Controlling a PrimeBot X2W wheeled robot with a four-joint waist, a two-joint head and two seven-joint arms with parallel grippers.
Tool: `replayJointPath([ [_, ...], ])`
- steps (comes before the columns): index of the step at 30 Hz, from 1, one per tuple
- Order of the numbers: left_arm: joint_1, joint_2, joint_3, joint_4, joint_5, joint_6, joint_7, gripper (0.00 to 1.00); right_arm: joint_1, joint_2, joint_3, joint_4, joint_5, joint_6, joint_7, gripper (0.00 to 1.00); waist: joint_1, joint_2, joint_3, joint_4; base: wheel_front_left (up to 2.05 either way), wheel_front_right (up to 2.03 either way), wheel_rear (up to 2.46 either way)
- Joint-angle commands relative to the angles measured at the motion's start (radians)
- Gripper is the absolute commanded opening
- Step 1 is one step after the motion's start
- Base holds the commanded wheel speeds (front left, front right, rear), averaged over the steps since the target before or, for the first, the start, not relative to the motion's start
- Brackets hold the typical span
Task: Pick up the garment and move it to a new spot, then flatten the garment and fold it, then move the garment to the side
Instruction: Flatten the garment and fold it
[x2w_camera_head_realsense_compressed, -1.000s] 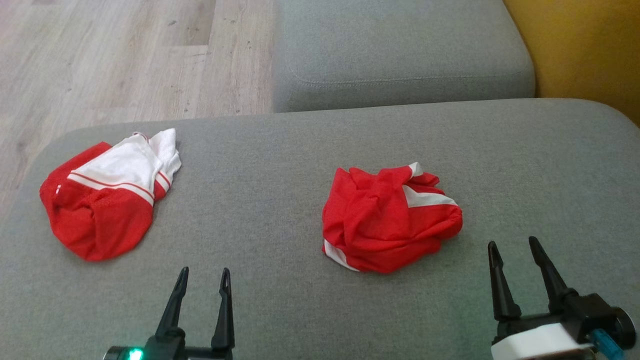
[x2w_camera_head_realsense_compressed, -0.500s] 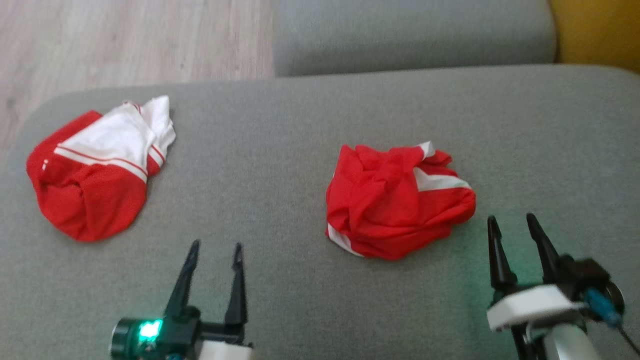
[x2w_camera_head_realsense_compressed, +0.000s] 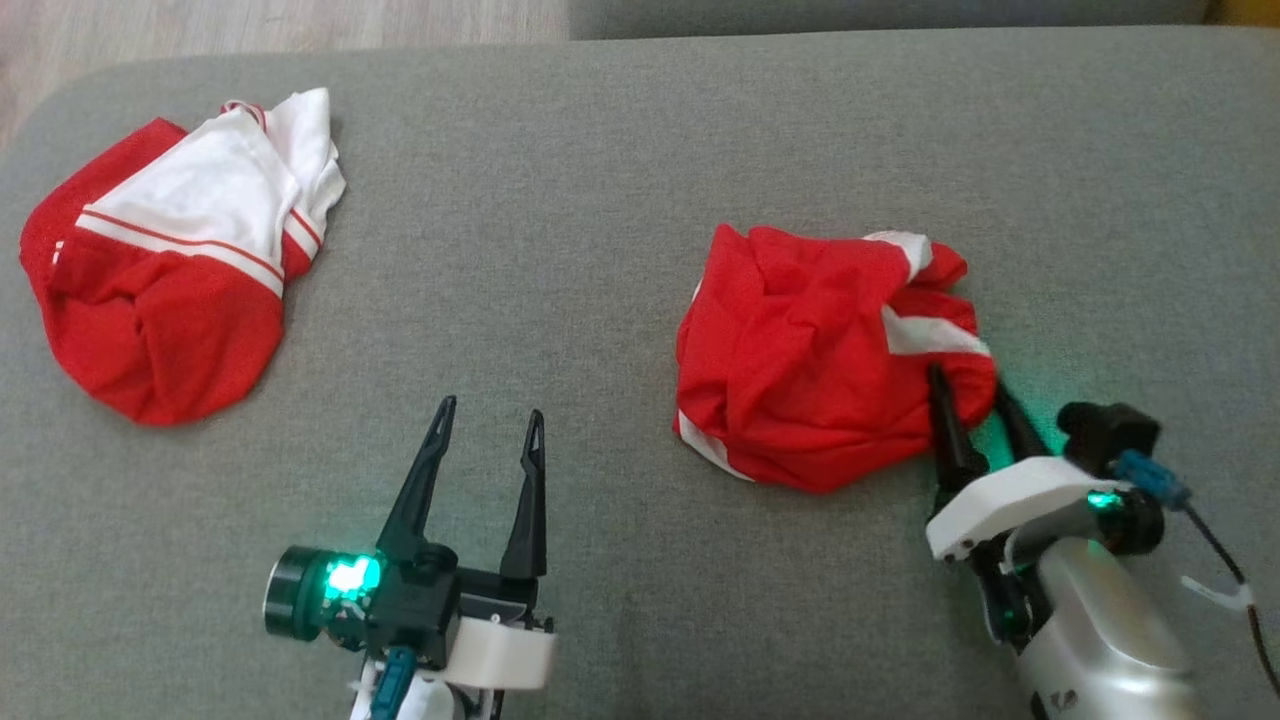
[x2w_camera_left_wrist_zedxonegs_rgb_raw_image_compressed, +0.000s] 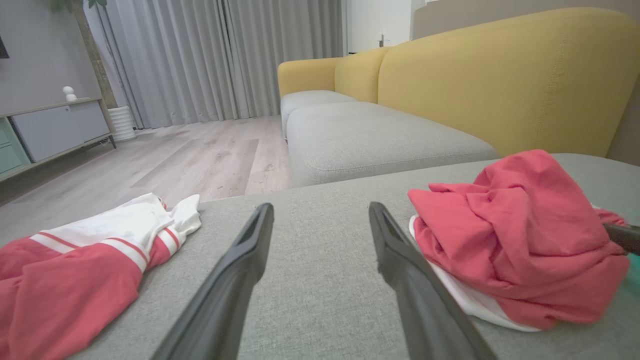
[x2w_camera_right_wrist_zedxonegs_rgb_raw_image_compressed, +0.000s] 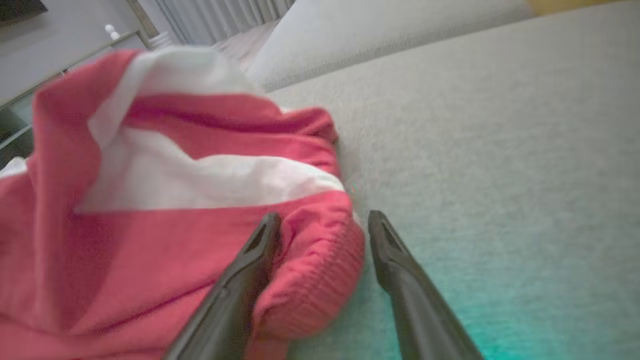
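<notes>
Plainly, there are two garments and two grippers on one grey cushion (x2w_camera_head_realsense_compressed: 600, 180); both garments are red with white bands. The garment (x2w_camera_head_realsense_compressed: 810, 370) to be handled lies a little right of the cushion's middle, bunched into a rounded heap; it is slightly longer from the cushion's near left to its far right, and its white stripe sits on the side toward the cushion's right edge. The second garment (x2w_camera_head_realsense_compressed: 150, 300) lies at the cushion's far left corner, white panel uppermost. The right gripper (x2w_camera_head_realsense_compressed: 968, 385) is at the near right of the cushion, jaws parted narrowly astride the heap's ribbed hem, the cloth not pinched; the left gripper (x2w_camera_head_realsense_compressed: 490, 407) is left of the cushion's middle, near its front edge, jaws spread wide with nothing between them.
</notes>
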Motion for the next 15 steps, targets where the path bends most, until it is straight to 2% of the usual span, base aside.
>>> replayJointPath([
  [1,-0.038,-0.004,0.021,-0.026,-0.002,0.004,-0.008,1.00,-0.035,-0.013,0.045,-0.014,0.012,0.007,-0.004,0.00,-0.0003,0.0000,0.003,-0.002,0.00,0.00,0.00],
  [5,-0.045,-0.004,0.023,-0.021,0.000,0.009,-0.008,1.00,-0.064,-0.045,0.020,-0.061,0.038,0.007,-0.004,0.00,-0.0003,0.0000,0.004,-0.020,0.00,0.00,0.00],
  [11,-0.047,-0.004,0.023,-0.048,-0.007,-0.004,-0.008,1.00,-0.094,-0.131,-0.128,-0.196,-0.033,0.007,-0.004,0.00,-0.0003,0.0000,-0.040,-0.050,0.00,0.00,0.00],
  [15,-0.039,-0.004,0.031,-0.061,-0.028,-0.010,-0.008,1.00,-0.149,-0.180,-0.184,-0.318,-0.081,0.007,-0.004,0.00,-0.0003,0.0000,-0.078,-0.070,0.00,0.00,0.00],
])
